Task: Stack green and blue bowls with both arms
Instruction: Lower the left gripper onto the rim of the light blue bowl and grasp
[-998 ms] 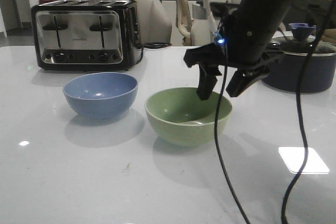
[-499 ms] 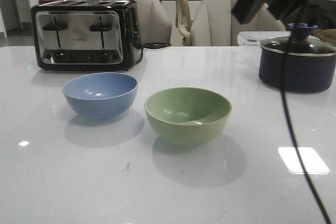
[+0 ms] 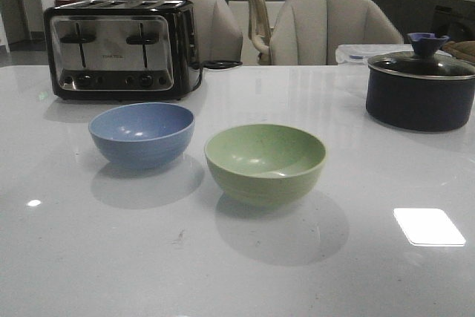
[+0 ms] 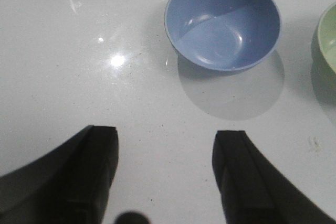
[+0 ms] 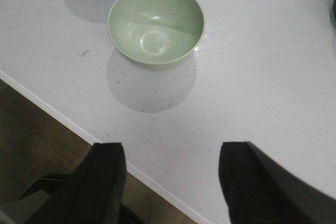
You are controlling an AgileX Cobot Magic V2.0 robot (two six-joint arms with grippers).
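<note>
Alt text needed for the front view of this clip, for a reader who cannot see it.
A matte dusty blue round bowl and a pale sage green round bowl sit apart, unstacked, on a glossy white table. Behind them stand a chrome four-slot toaster and a dark navy lidded pot; no arm shows.

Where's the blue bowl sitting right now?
In the front view the blue bowl sits upright on the table, left of centre, just in front of the toaster, with the green bowl beside it to the right, not touching.

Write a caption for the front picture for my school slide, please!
Blue bowl and green bowl sit side by side, apart, on a white table, toaster behind.
</note>
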